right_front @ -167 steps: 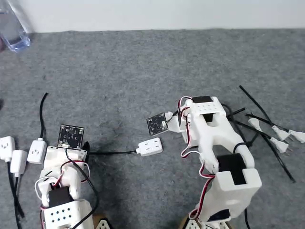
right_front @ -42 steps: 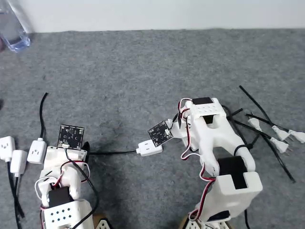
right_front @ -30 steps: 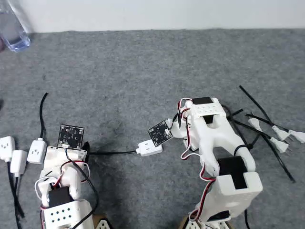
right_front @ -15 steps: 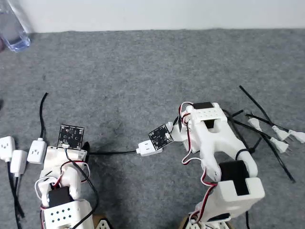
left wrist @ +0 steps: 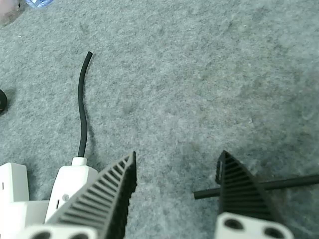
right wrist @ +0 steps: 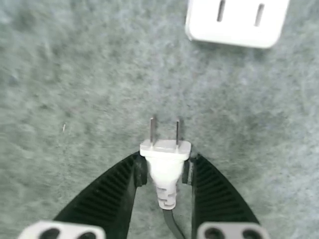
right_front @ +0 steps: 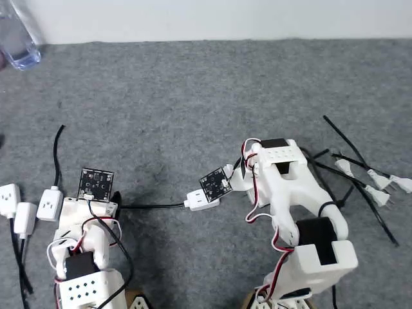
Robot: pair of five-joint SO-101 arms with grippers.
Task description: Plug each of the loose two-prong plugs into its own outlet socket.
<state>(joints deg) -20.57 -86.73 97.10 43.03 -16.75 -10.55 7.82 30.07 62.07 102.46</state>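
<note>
My right gripper (right wrist: 164, 167) is shut on a white two-prong plug (right wrist: 165, 158), whose prongs point past the left side of a white outlet socket (right wrist: 236, 22) a short way ahead on the carpet. From above, that socket (right_front: 203, 199) lies just left of the right arm's wrist (right_front: 217, 183), and its black cord (right_front: 151, 206) runs left toward the left arm. My left gripper (left wrist: 177, 157) is open over bare carpet, with another white socket (left wrist: 70, 181) beside one finger. Four loose plugs (right_front: 380, 193) on black cords lie at the far right.
Three more white sockets (right_front: 26, 209) sit at the left edge by the left arm (right_front: 87, 257). A tangle of black cords (right_front: 341, 161) spreads right of the right arm (right_front: 293, 199). A clear bottle (right_front: 16, 38) stands at the back left. The white wall runs along the back.
The right arm has moved slightly nearer, carrying the plug close to the middle socket. The left arm has stayed still.
</note>
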